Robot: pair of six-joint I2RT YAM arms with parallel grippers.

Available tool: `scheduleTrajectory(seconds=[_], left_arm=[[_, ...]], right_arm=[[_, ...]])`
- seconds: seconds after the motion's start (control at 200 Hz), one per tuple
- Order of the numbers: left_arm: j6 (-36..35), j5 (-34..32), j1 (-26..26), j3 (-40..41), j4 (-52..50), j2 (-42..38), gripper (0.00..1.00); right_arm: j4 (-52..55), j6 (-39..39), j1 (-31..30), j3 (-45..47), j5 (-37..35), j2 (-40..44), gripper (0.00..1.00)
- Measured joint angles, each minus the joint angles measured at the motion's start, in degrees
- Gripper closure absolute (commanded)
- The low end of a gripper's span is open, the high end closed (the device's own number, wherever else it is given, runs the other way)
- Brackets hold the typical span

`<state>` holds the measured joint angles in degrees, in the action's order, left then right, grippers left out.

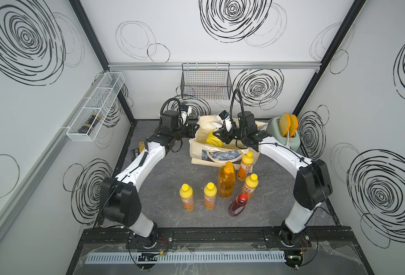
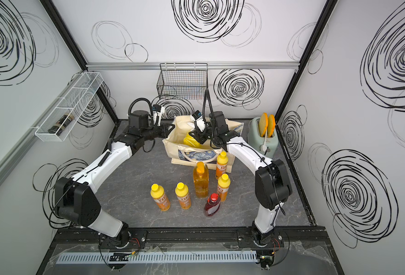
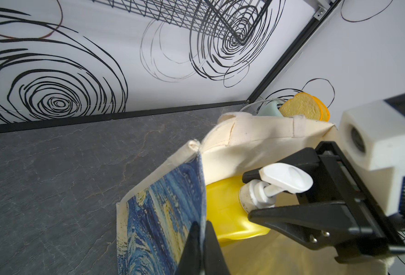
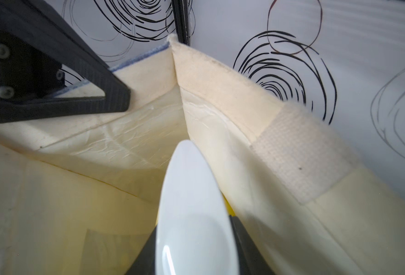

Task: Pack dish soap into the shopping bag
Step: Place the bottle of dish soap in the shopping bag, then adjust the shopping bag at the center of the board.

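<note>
My left pincer (image 3: pixel 201 225) is clenched on the top edge of the shopping bag (image 1: pixel 197 154), on its painted wall. My right pincer (image 3: pixel 247 195) reaches into the bag's mouth. Its jaws straddle the neck under the white pump (image 3: pixel 284 178) of the yellow bottle (image 3: pixel 222 209); I cannot tell whether they press it or stand loose. The bottle sits tilted inside the bag. In front of the bag stand the amber pump bottle (image 1: pixel 225 183), the dark-red bottle (image 1: pixel 238 204) and four orange bottles (image 1: pixel 187 197).
</note>
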<state>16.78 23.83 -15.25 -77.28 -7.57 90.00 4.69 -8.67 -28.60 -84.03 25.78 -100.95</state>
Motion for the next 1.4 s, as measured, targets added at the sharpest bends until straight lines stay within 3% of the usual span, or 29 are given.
scheduleTrajectory(seconds=[0.14,0.275,0.405,0.55,0.755,0.981,1.106,1.401], left_arm=[[0.00,-0.52,0.04,0.00,0.00,0.00,0.91],[0.02,-0.87,0.04,0.00,0.00,0.00,0.89],[0.07,-1.07,0.04,0.00,0.26,0.00,0.87],[0.37,-1.25,0.02,0.00,0.79,0.00,0.86],[0.55,-2.05,-0.17,0.00,1.64,0.00,0.85],[0.63,-3.39,-0.87,0.00,1.70,-0.02,0.84],[0.63,-4.07,-1.11,0.00,1.70,-0.09,0.85],[0.92,-5.86,-1.14,0.48,2.03,-0.50,0.93]], right_arm=[[-0.35,1.29,0.28,-0.52,1.14,3.89,0.13],[1.49,3.13,0.83,-5.33,1.97,8.28,0.01],[7.19,6.40,2.01,-12.59,0.00,10.32,0.00],[18.80,11.50,4.72,-18.27,-8.28,12.90,0.03],[33.94,16.06,6.75,-16.13,-22.86,17.64,0.07],[41.88,18.10,9.75,-13.22,-29.73,14.38,0.09],[43.71,18.56,11.52,-11.43,-31.19,11.02,0.16],[43.56,17.00,12.72,-18.58,-27.54,1.95,0.64]])
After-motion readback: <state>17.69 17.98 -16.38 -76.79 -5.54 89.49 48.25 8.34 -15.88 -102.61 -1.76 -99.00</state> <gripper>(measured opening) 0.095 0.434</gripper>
